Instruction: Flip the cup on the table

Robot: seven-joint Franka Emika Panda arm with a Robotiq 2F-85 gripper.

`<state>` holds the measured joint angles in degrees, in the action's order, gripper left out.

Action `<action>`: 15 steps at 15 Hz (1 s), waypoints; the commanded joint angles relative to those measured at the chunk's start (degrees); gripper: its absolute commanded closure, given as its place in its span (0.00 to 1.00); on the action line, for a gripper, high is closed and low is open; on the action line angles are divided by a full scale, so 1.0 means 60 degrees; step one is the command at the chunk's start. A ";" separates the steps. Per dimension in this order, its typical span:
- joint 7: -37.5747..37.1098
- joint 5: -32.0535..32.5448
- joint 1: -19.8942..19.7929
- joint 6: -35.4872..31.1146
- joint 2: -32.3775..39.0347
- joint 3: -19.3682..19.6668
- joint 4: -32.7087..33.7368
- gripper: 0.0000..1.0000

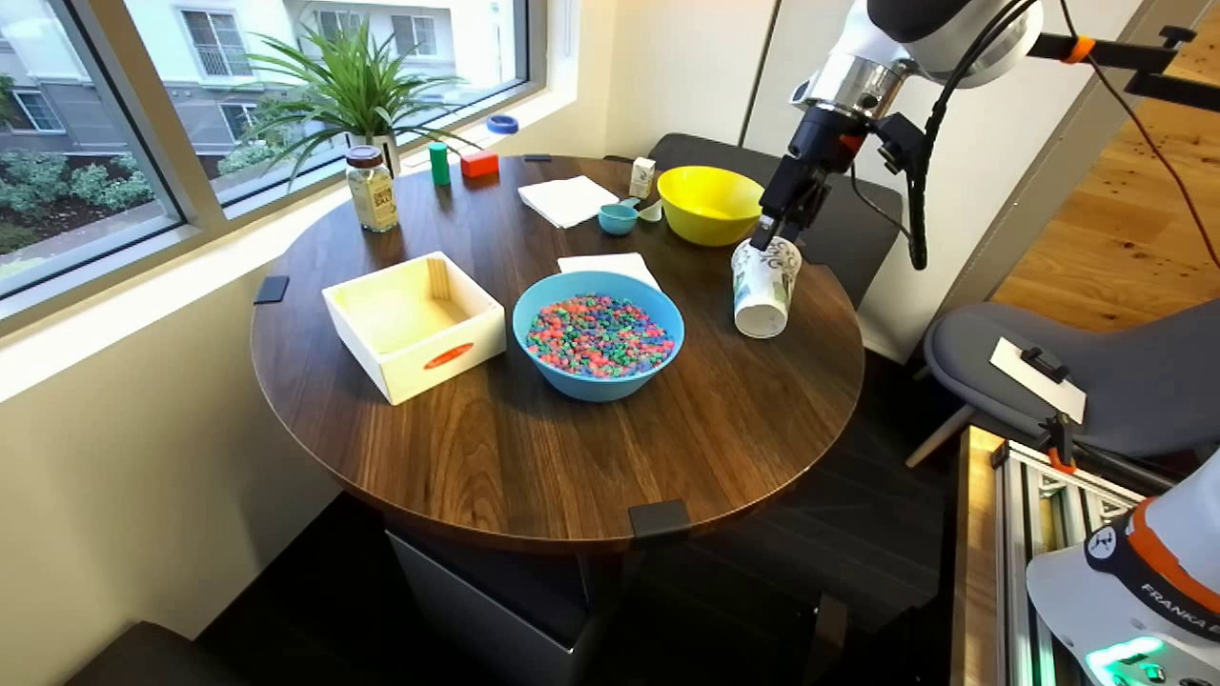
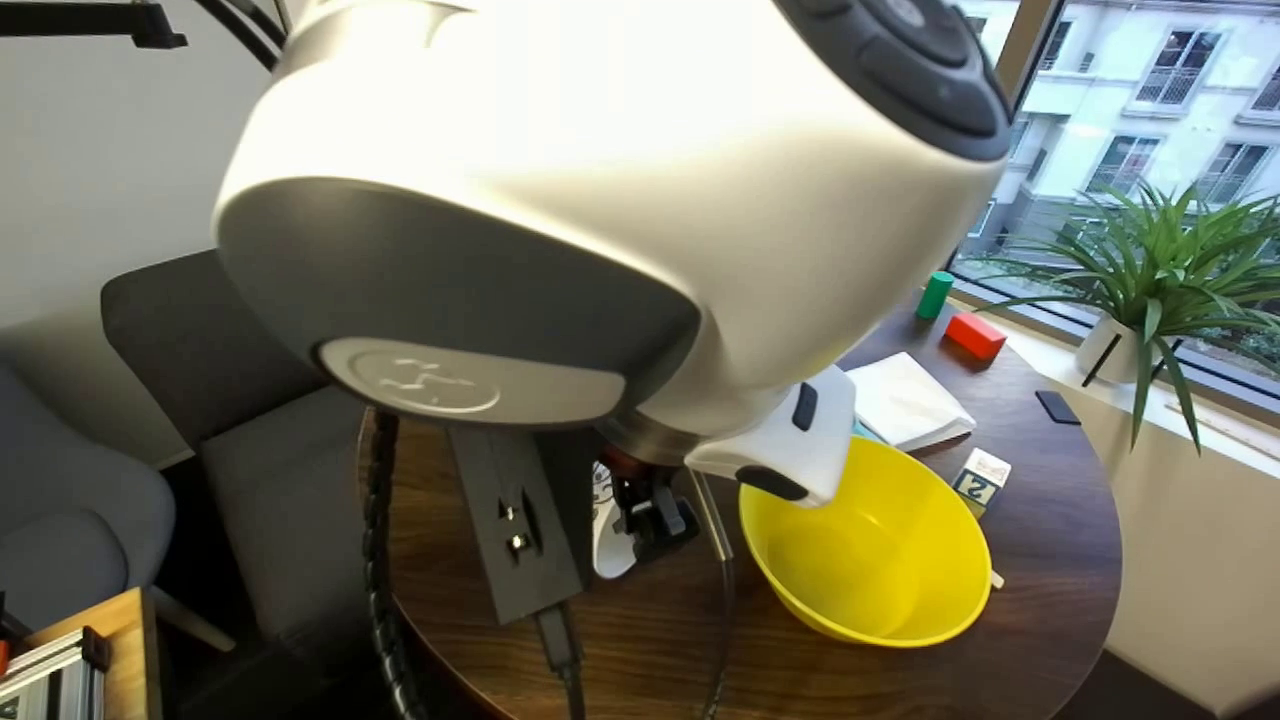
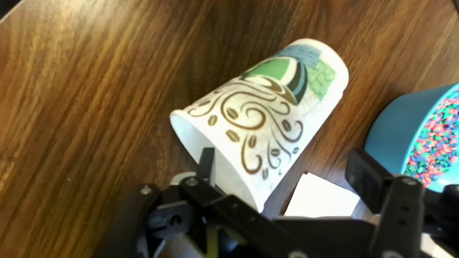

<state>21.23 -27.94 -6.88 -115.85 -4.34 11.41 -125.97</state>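
The white paper cup (image 3: pixel 258 111) with brown swirls and green and blue patches lies on its side on the dark brown round table (image 1: pixel 515 457). In an exterior view the cup (image 1: pixel 762 291) has its closed base towards the camera and its mouth at the gripper (image 1: pixel 776 234). Another exterior view shows only part of the cup (image 2: pixel 612 545), behind the arm. In the wrist view my gripper (image 3: pixel 286 171) is open: one finger reaches into the cup's mouth, the other is outside, apart from the cup wall. Whether the inner finger touches the cup I cannot tell.
A blue bowl of coloured bits (image 1: pixel 599 386) stands beside the cup, with a white napkin (image 1: pixel 610 267) behind it. A yellow bowl (image 1: pixel 710 205) is close to the gripper. A wooden box (image 1: pixel 438 357) and a jar (image 1: pixel 373 195) stand further off.
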 commanded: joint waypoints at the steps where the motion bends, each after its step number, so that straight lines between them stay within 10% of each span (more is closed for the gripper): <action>1: 0.0269 -0.0362 -0.0035 0.0131 0.0179 -0.0081 0.0127 0.38; 9: -0.0038 -0.0057 0.0081 0.0329 -0.0212 -0.0378 0.0355 0.99; 15: -0.0835 0.0862 0.0318 0.0453 -0.0605 -0.0774 0.0607 0.99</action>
<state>20.34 -27.00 -5.74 -114.71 -6.50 8.02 -122.80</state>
